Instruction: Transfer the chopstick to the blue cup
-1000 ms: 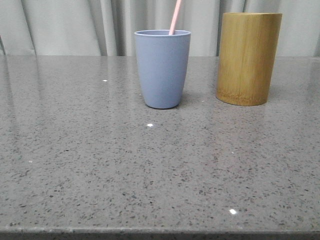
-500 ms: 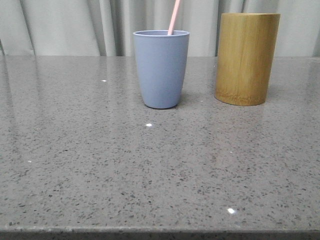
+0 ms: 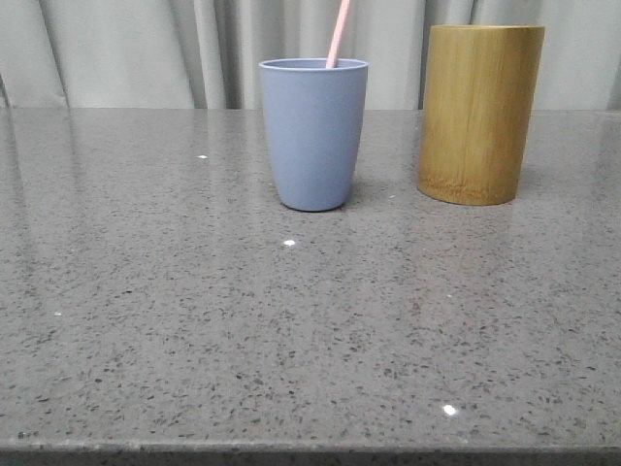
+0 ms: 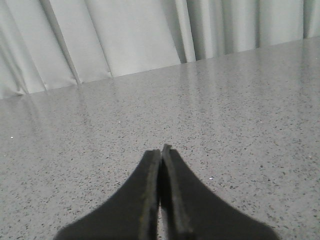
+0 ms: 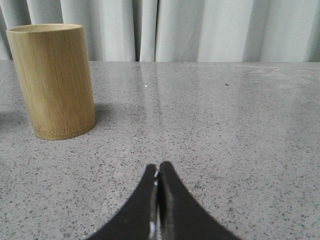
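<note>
The blue cup (image 3: 313, 133) stands upright at the middle back of the grey stone table. A pale pink chopstick (image 3: 339, 32) stands in it, leaning right and running out of the top of the front view. My left gripper (image 4: 161, 151) is shut and empty above bare table; neither cup shows in its view. My right gripper (image 5: 158, 167) is shut and empty, low over the table, with the bamboo holder (image 5: 52, 80) well ahead of it to one side. Neither gripper shows in the front view.
The yellow-brown bamboo holder (image 3: 479, 114) stands upright to the right of the blue cup, a small gap between them. Pale curtains (image 3: 146, 53) hang behind the table's far edge. The table's front edge (image 3: 310, 452) runs along the bottom of the front view.
The front view has shifted by a few pixels between the earliest frame and now. The cup, chopstick and holder keep the same places relative to each other.
</note>
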